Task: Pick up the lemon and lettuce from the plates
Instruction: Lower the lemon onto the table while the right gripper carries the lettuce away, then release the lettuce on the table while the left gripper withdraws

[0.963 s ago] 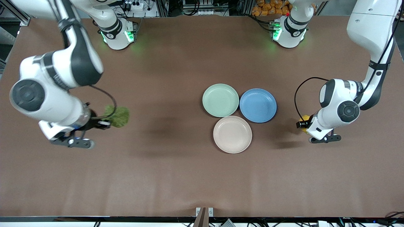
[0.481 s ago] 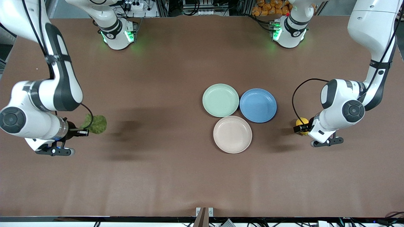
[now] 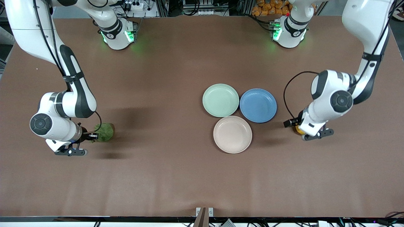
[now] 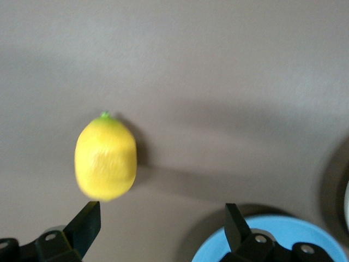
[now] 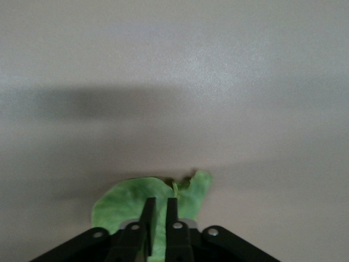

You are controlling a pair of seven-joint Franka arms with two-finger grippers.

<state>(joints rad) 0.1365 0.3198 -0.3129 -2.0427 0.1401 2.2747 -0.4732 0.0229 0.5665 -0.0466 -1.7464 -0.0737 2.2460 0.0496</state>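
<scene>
While the mint plate [image 3: 220,100] and the beige plate [image 3: 232,134] sit bare at mid-frame in the front view, both foods are off them, out toward the table's ends.

The left gripper [image 4: 162,206] stands wide open, holding nothing, low over the table [image 3: 176,176] at the left arm's end. The lemon [image 4: 105,158] seems to rest on the table there, near the blue plate [image 3: 258,105] and slightly nearer the front camera. It lies off-centre, ahead of one fingertip rather than in the gap. Its long axis crosses the line between the fingertips, green tip pointing away from the gripper. Any re-grip would need a sideways shift first; otherwise the arm can lift straight off.

The right gripper [image 5: 161,201] is opening to let go of the lettuce [image 5: 117,210], low over the right arm's end. The leaf spreads past the fingers toward the plates, so the opening will probably lay it flat.
</scene>
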